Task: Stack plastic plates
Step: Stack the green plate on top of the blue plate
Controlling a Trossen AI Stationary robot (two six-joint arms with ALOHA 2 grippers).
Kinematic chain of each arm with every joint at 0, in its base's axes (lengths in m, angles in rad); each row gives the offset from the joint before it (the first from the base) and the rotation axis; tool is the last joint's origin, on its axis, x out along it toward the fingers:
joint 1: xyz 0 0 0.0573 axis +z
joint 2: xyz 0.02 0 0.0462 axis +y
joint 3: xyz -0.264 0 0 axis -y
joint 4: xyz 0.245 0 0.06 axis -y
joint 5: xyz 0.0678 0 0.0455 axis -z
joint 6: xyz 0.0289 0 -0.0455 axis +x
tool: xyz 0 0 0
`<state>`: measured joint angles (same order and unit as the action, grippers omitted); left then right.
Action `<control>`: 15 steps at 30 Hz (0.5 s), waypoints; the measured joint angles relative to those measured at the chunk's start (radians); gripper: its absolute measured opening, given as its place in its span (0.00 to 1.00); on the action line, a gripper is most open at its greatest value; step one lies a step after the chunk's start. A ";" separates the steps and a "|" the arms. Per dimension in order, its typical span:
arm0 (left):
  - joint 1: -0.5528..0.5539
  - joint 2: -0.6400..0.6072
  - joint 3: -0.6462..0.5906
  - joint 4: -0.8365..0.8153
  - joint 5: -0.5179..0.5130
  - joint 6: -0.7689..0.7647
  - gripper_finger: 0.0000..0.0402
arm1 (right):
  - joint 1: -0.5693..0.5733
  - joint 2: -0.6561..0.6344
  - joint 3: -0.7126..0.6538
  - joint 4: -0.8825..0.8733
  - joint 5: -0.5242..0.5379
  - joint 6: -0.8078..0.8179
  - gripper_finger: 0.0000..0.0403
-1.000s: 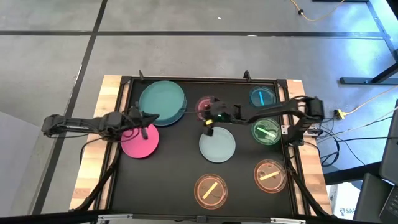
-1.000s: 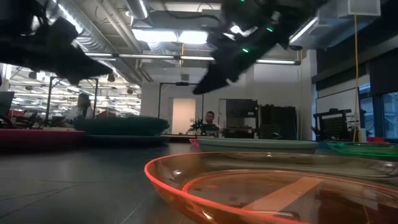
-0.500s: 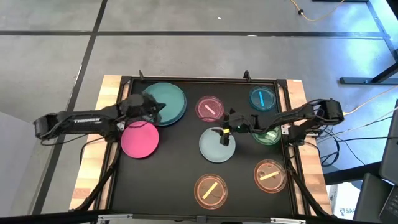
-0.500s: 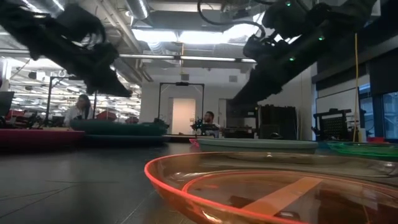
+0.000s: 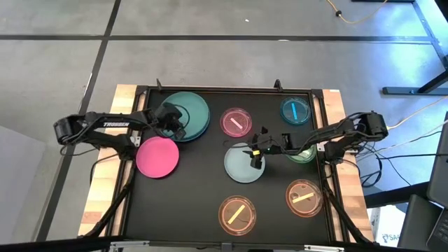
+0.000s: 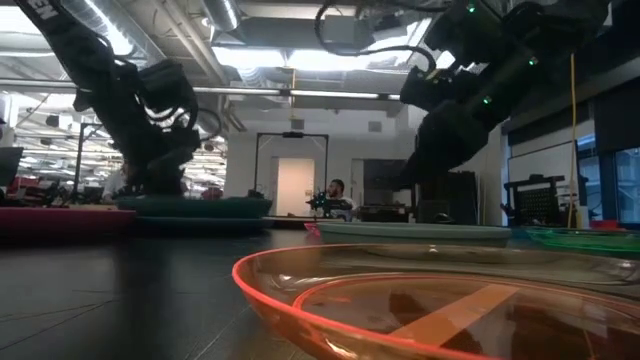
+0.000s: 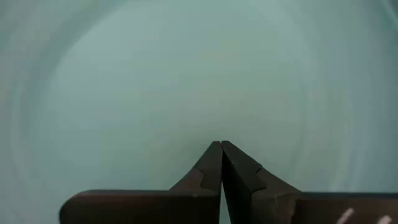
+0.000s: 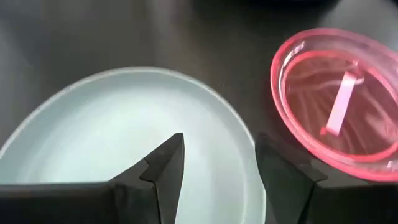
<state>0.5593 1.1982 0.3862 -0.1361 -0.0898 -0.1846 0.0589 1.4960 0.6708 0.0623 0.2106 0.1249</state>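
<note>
My left gripper point(image 5: 172, 120) point(image 7: 221, 144) is shut and points down into the large teal plate point(image 5: 187, 112) point(image 6: 192, 205), which lies on a blue plate whose edge point(image 5: 201, 131) shows beneath it. The magenta plate point(image 5: 157, 156) lies flat near it. My right gripper point(image 5: 255, 158) point(image 8: 217, 158) is open and hovers above the pale mint plate point(image 5: 241, 166) point(image 8: 118, 130). One finger stands over the plate's inside and the other past its rim, on the side of the pink dish point(image 8: 339, 93) point(image 5: 236, 122). My left gripper holds its shut fingertips down at the inner surface of the teal plate point(image 7: 205, 93), coming from above. Whether the tips touch the plate, I cannot tell.
The cyan dish point(image 5: 295, 110) sits at the far right. The green dish point(image 5: 302, 152) lies partly under the right arm. Two orange dishes point(image 5: 303, 197) point(image 5: 237, 213) lie near the front; one fills the low view point(image 6: 440, 300). A raised frame point(image 5: 224, 89) borders the black mat.
My left gripper has moved from above the magenta plate toward the table's far edge and has come down over the teal plate. My right gripper has moved from beside the pink dish toward the near edge and down over the pale mint plate. The teal plate has shifted slightly and settled on the blue plate; no other plate has moved.
</note>
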 joint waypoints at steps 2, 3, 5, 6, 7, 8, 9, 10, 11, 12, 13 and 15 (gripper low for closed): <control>0.000 0.006 0.000 -0.019 -0.006 0.000 0.00 | 0.000 0.000 0.000 -0.027 0.001 0.007 0.47; 0.000 0.007 0.000 -0.021 -0.006 0.000 0.00 | 0.000 0.000 0.000 -0.033 0.001 0.007 0.47; -0.001 0.006 0.000 -0.032 -0.008 -0.014 0.00 | 0.000 0.000 0.000 -0.038 0.002 0.007 0.47; -0.001 0.006 0.000 -0.038 -0.008 -0.016 0.00 | 0.000 0.000 0.000 -0.037 0.004 0.007 0.47; -0.001 0.005 0.000 -0.044 -0.009 -0.017 0.00 | 0.000 0.000 0.000 -0.037 0.004 0.006 0.47; -0.001 0.004 0.000 -0.049 -0.009 -0.017 0.00 | 0.000 0.000 0.000 -0.037 0.004 0.005 0.47; -0.001 0.003 0.000 -0.052 -0.009 -0.018 0.00 | 0.000 0.000 0.000 -0.037 0.004 0.003 0.47; -0.001 0.002 0.000 -0.053 -0.009 -0.017 0.00 | 0.000 0.000 0.000 -0.038 0.004 0.003 0.47; -0.001 0.002 0.000 -0.054 -0.009 -0.017 0.00 | 0.000 0.000 0.000 -0.038 0.004 0.003 0.47; -0.001 0.000 0.002 -0.056 -0.009 -0.014 0.00 | 0.000 0.000 0.000 -0.038 0.004 0.003 0.47; -0.001 -0.005 0.008 -0.062 -0.009 -0.003 0.00 | 0.000 0.000 0.000 -0.038 0.007 0.003 0.47; -0.008 -0.026 0.023 -0.079 -0.009 0.014 0.00 | 0.000 0.000 0.000 -0.035 0.010 0.002 0.47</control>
<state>0.5516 1.1727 0.4090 -0.2149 -0.0992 -0.1702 0.0589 1.4963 0.6708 0.0269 0.2205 0.1272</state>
